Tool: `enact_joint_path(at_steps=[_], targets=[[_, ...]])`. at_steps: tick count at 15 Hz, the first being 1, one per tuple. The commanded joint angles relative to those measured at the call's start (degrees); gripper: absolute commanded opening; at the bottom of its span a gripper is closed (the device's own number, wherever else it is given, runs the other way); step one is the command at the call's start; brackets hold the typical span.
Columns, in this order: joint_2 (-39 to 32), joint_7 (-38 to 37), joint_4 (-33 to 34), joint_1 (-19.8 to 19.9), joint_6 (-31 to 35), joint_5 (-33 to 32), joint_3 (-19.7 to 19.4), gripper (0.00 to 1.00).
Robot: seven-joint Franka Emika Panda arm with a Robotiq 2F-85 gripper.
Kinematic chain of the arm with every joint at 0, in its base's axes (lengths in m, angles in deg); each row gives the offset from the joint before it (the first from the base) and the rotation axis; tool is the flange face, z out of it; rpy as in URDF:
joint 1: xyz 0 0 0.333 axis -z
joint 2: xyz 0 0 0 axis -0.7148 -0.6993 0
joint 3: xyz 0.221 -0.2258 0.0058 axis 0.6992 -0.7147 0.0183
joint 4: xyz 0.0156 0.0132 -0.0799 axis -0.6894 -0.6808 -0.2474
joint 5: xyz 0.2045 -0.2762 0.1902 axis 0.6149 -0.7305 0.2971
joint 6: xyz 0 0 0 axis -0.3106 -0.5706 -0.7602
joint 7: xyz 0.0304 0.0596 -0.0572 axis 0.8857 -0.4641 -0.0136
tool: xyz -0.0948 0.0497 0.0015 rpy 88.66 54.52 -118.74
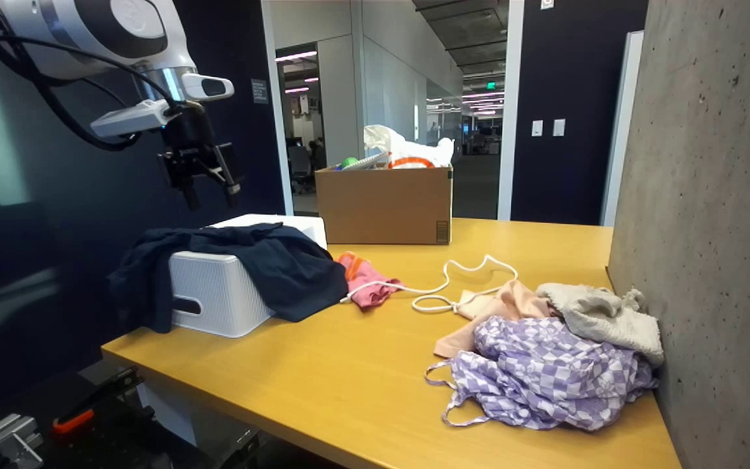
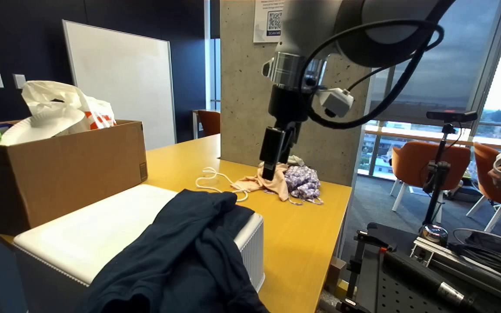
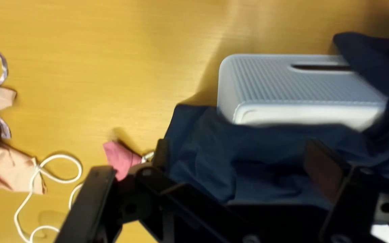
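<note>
While the gripper [image 1: 211,196] hangs empty over the white bin [image 1: 226,292], jaws wide apart, the navy cloth [image 1: 297,273] drapes across that bin's top & sides; prob. best to centre on a raised fold, clear of the bin's hard edge.

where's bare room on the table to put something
The table is bare between the navy cloth and purple checked garment, and between the cardboard box, white cord and concrete pillar. It's crowded by the pillar, where peach cloth and beige cloth join the garment, and below the gripper, on the draped white box.
</note>
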Motion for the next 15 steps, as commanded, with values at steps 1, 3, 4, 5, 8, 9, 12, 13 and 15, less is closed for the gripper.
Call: enact_joint_path(at_steps=[1,3,4,5,8,9,12,13,15], targets=[[-8.3,-1.5,6.5,0.5,7.9,-5.0,-1.4,1.00],[-12.4,-2.1,9.1,0.0,11.3,-4.7,-2.3,1.00],[-14.1,-2.0,10.0,-0.4,12.8,-4.3,-2.7,1.00],[-15.8,-1.6,10.9,-0.7,14.3,-3.9,-2.9,1.00],[-19.7,-1.2,12.9,-1.5,17.3,-2.6,-3.6,1.00],[-20.6,-0.7,13.4,-1.7,18.0,-1.8,-3.5,1.00],[-21.4,-0.6,13.4,-2.9,20.1,-0.5,-2.8,1.00],[-21.4,-0.4,13.3,-3.2,20.7,0.4,-2.4,1.00],[-21.1,-0.1,12.4,-4.0,21.9,1.9,-2.0,1.00]])
